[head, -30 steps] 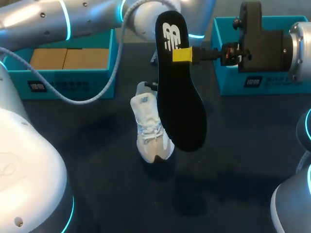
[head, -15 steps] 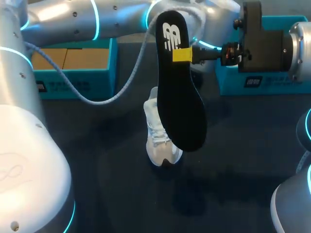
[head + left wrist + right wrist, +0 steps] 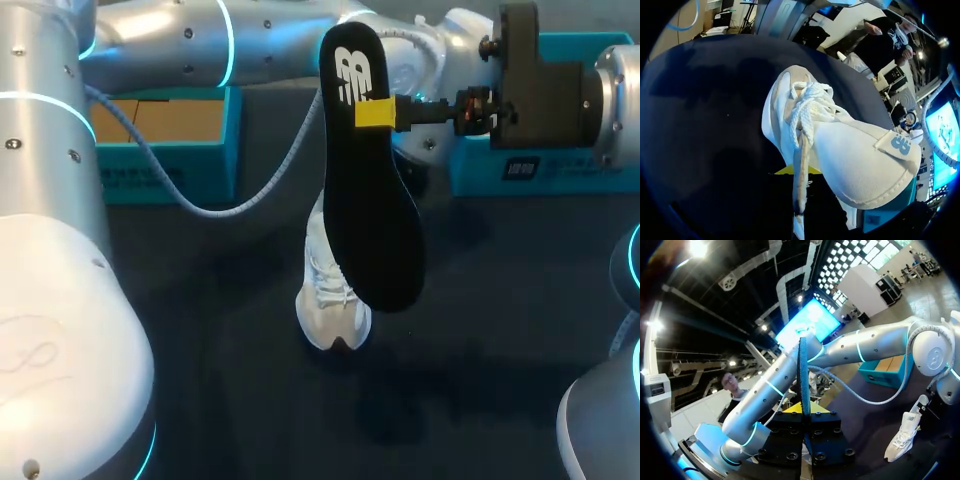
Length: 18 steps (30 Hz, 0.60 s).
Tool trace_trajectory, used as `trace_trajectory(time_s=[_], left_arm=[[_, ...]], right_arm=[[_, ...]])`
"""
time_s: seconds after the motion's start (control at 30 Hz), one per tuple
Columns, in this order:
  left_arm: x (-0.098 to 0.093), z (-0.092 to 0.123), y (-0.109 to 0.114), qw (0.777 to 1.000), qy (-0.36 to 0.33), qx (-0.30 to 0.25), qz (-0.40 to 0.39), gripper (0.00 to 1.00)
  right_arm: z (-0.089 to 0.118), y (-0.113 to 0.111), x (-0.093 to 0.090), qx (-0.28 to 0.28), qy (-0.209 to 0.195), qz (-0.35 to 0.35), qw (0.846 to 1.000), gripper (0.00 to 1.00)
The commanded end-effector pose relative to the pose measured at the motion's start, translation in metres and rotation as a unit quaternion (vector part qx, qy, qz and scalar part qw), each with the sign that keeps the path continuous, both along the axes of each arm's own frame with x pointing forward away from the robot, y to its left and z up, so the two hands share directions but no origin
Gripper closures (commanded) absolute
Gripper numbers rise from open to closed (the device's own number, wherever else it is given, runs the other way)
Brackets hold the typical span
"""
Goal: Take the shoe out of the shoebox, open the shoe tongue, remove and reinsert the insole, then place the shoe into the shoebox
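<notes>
- Since the earlier frames, our left arm has swung further across the far side of the counter (image 3: 480,340). It has carried the shoe (image 3: 330,300) with it, toward the right and nearer the camera.
- The insole (image 3: 370,180) and our right hand (image 3: 385,113) have not shifted.
- The right hand is closed on the insole, its yellow-tipped fingers pinching one long edge near the logo end. The insole stands upright above the counter with the logo end uppermost. In the right wrist view it appears edge-on between the fingers.
- The left hand (image 3: 923,401) grips the shoe at the heel end. The white shoe hangs toe-down, laces toward the camera, partly behind the insole in the head view. Both yellow fingertips show under the shoe in the left wrist view.
- A teal shoebox (image 3: 150,175) sits at far left with brown cardboard (image 3: 165,120) inside.
- A second teal box (image 3: 560,170) sits at far right. We cannot tell its contents, since the right hand's body hides them.
- The counter is dark, and the insole's shadow lies on it below the shoe.
</notes>
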<state>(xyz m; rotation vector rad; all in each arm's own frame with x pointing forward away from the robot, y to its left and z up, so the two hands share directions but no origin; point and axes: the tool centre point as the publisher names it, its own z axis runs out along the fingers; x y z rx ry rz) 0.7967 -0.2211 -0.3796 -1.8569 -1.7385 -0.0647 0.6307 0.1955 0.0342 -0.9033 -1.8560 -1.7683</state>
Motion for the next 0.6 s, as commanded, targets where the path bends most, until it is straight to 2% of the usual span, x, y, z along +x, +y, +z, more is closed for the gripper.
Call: trace_trajectory(time_s=[0.03,0.1,0.13,0.37,0.6], left_arm=[[-0.001,-0.005,-0.001,1.0,0.003,0.003,-0.001,0.98],[-0.003,-0.004,-0.001,1.0,0.003,0.004,-0.001,0.45],[-0.003,-0.003,-0.001,1.0,0.002,0.004,0.0,0.01],[-0.002,0.018,-0.002,0.999,-0.012,-0.028,0.019,0.0],[0.014,0.065,0.002,0.993,-0.028,-0.096,0.058,0.0]], right_arm=[[-0.001,0.002,0.001,0.001,0.0,0.0,1.0,1.0],[-0.001,0.002,0.001,0.001,0.0,0.0,1.0,1.0],[-0.001,0.002,0.001,0.001,0.0,0.0,1.0,1.0],[-0.001,0.002,0.001,0.001,0.0,0.0,1.0,1.0],[-0.001,0.002,0.001,0.001,0.0,0.0,1.0,1.0]])
